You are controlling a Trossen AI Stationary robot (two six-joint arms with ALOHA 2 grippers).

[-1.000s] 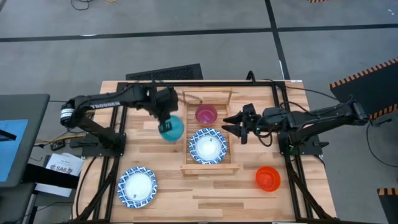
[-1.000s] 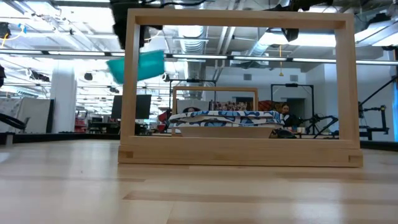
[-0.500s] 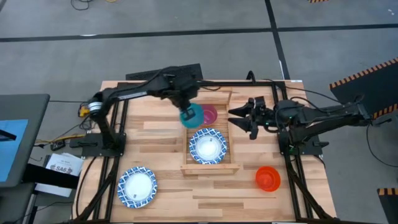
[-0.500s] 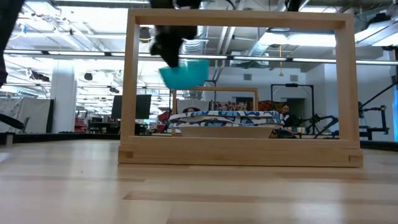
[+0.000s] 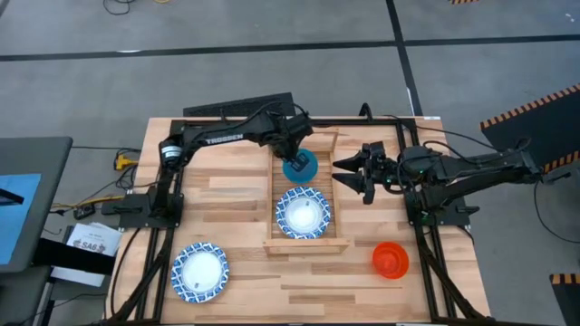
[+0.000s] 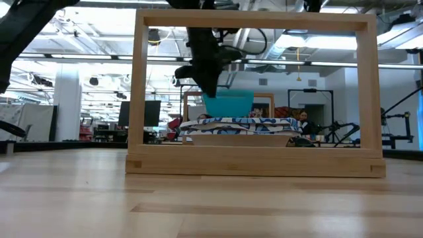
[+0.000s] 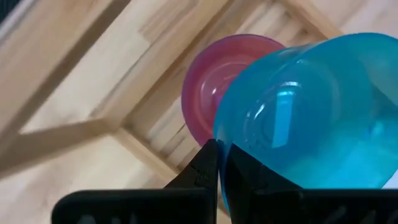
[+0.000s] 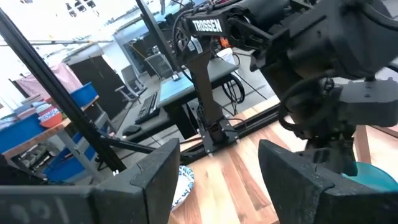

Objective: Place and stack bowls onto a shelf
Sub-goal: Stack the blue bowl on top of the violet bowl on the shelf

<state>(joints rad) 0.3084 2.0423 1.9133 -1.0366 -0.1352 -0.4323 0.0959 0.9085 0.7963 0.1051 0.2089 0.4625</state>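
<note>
My left gripper [image 5: 294, 150] reaches over the far end of the slatted wooden shelf [image 5: 269, 201] and is shut on the teal bowl [image 5: 300, 166], which shows in the low view too, teal bowl [image 6: 228, 104]. The purple bowl [image 7: 208, 93] lies right below it on the shelf's slats. A white bowl with a blue rim [image 5: 303, 213] rests in the shelf's near part. Another white bowl [image 5: 200, 272] and the orange-red bowl [image 5: 391, 259] stand on the table. My right gripper [image 5: 347, 176] waits open beside the shelf's right rail. No yellow bowl is in view. My left gripper pinches the teal bowl's rim [image 7: 231, 163] on the side toward the table's left, one finger [image 7: 206, 169] outside the wall and the other inside. The fingers come from above, pointing down. The bowl hangs upright over the purple bowl; whether the two touch I cannot tell.
The shelf's raised rails and end frame [image 6: 254, 23] enclose the bowls. Black arm frames [image 5: 421, 226] run along the table's left and right sides. Bare wood [image 5: 299, 285] lies between the shelf's near end and the table's near edge.
My left gripper has carried the teal bowl from left of the shelf toward the table's right and far edge, over the rail, and down until it hangs above the purple bowl, staying shut. My right gripper drew back slightly toward the right.
</note>
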